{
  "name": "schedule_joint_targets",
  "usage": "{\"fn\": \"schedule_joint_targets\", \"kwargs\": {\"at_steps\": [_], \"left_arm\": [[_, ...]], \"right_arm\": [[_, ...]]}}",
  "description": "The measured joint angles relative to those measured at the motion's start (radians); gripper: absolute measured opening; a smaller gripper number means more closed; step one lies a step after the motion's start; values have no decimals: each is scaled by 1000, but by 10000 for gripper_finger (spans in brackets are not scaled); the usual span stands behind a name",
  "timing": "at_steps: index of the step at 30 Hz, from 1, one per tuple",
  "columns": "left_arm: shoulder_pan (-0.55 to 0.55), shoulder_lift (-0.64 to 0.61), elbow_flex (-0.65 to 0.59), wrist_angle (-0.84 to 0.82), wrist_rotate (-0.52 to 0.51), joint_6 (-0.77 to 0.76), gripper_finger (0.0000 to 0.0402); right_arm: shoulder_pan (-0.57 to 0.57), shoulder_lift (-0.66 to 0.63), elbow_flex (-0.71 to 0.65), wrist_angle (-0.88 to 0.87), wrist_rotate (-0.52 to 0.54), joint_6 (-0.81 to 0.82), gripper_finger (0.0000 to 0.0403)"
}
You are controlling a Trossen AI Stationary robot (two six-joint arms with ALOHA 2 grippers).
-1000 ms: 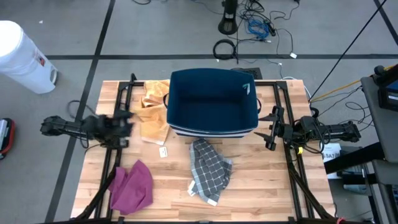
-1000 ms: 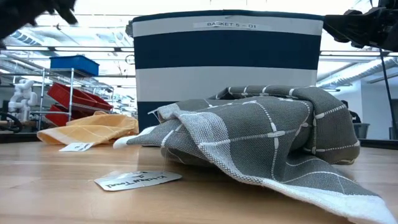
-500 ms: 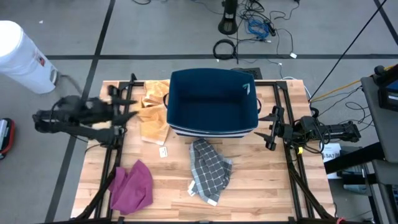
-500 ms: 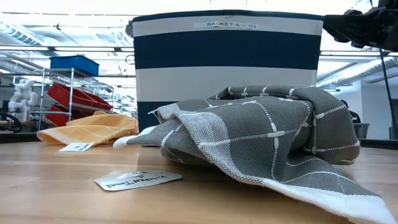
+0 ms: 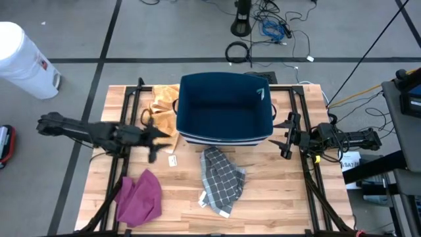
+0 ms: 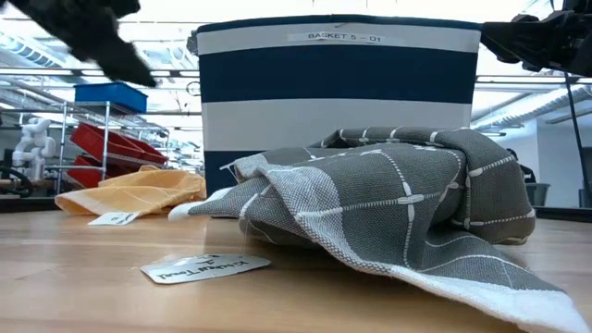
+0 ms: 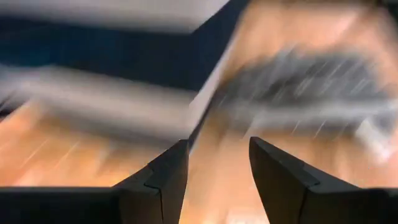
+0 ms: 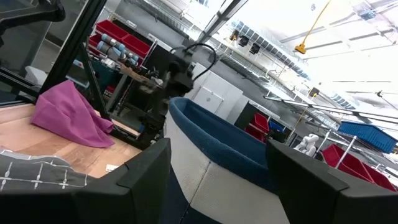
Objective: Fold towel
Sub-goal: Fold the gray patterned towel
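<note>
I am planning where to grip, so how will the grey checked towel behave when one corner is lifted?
The grey checked towel lies crumpled in soft folds, so it is probably floppy and would drape rather than hold its shape. Its woven surface looks rough, so it is unlikely to slip. It looks light, and the rest would probably drag along the table.

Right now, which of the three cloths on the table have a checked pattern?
The grey towel lying just in front of the blue basket, and the orange cloth too; white grid lines cross both, while the magenta cloth is plain.

We note a grey floor (image 5: 164,29) with dark seams, loose cables (image 5: 270,29), a white bin (image 5: 23,59), and metal shelving (image 6: 102,139) holding red trays (image 6: 97,139) beyond the wooden table (image 5: 263,197).
</note>
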Motion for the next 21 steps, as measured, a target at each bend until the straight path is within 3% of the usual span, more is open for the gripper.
{"fn": "schedule_joint_targets", "kwargs": {"at_steps": [4,6,9,11,14,17,21], "left_arm": [[-13,33,-215,791,69,201,176],[-13,42,-263,1089,69,290,176],[-13,36,-263,1383,113,413,176],[-13,17,-228,1415,139,454,176],[-13,-40,-117,1141,141,468,176],[-13,-71,72,587,90,468,176],[-13,-31,292,-97,-92,344,176]], "right_arm": [[0,0,0,1,0,0,249],[0,0,0,0,0,0,249],[0,0,0,1,0,0,249],[0,0,0,1,0,0,249],[0,0,0,1,0,0,249],[0,0,0,1,0,0,249],[0,0,0,1,0,0,249]]}}
